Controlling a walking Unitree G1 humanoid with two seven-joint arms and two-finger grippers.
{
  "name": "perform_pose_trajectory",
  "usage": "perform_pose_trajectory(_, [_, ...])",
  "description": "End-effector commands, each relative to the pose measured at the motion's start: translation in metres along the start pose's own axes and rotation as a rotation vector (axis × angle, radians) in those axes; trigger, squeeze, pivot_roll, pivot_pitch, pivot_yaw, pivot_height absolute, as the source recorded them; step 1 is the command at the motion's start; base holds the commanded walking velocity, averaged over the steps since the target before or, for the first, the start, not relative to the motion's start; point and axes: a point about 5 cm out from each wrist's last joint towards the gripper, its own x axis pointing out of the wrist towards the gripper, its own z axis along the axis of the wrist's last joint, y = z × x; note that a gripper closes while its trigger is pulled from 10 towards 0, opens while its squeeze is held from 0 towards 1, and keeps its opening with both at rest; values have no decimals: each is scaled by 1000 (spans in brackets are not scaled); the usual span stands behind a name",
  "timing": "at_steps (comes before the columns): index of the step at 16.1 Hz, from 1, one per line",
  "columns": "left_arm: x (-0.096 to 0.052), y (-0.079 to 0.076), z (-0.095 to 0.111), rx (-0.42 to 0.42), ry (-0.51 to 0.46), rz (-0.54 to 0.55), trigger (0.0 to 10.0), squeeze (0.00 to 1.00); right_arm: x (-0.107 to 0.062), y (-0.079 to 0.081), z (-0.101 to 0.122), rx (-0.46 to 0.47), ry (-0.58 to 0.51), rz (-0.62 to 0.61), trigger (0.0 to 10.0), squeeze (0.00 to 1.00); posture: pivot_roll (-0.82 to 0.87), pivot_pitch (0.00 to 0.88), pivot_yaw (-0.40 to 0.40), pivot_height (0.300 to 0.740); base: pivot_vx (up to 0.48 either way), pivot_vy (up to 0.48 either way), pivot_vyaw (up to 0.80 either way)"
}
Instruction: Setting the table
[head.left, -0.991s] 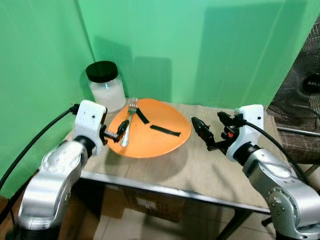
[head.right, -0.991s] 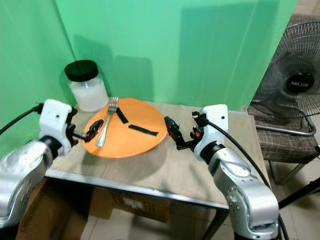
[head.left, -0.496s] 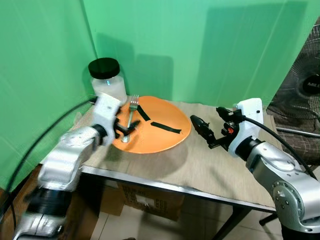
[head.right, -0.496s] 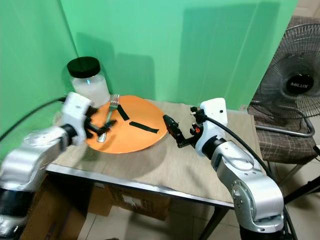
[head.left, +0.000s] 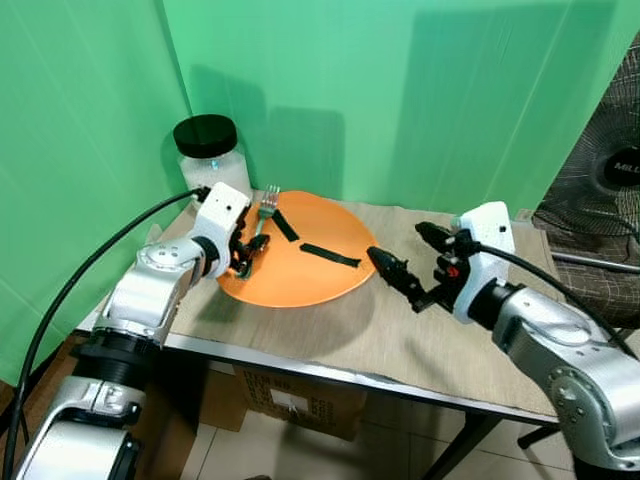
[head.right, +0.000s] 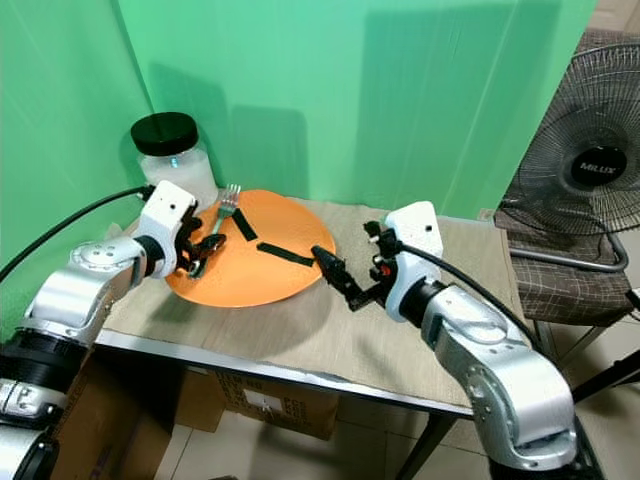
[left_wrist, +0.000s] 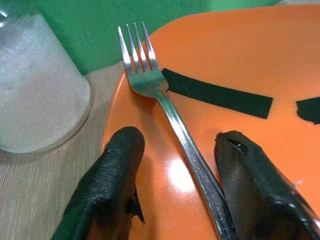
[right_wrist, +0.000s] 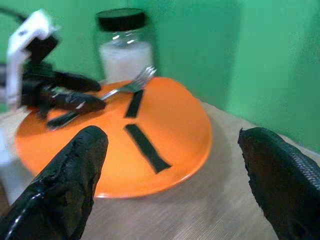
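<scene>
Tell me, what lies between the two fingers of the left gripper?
In the left wrist view, the handle of the fork runs between the open fingers of the left gripper, lying on the orange plate.

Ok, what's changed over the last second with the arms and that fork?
The left gripper moved in over the orange plate, and its open jaws now straddle the fork handle. The right gripper edged toward the plate, open. Fork, plate and jar stayed put.

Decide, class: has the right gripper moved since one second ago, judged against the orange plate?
Yes. The right gripper has moved toward the orange plate: one fingertip was already at the plate's right edge before, and it now reaches over that edge.
</scene>
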Motion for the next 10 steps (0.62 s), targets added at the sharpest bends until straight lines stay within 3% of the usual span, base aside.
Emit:
perform_pose_trajectory(1, [1,1,-3,38,27,-11,0,0,-3,4,-3,-6,26,55,10000,0,-43,0,42,740,0,0,0])
perform_pose_trajectory(10, [6,5,-9,61,67,-32,0,0,-7,4,-7,-31,60,139,10000,0,-43,0,38,740,0,0,0])
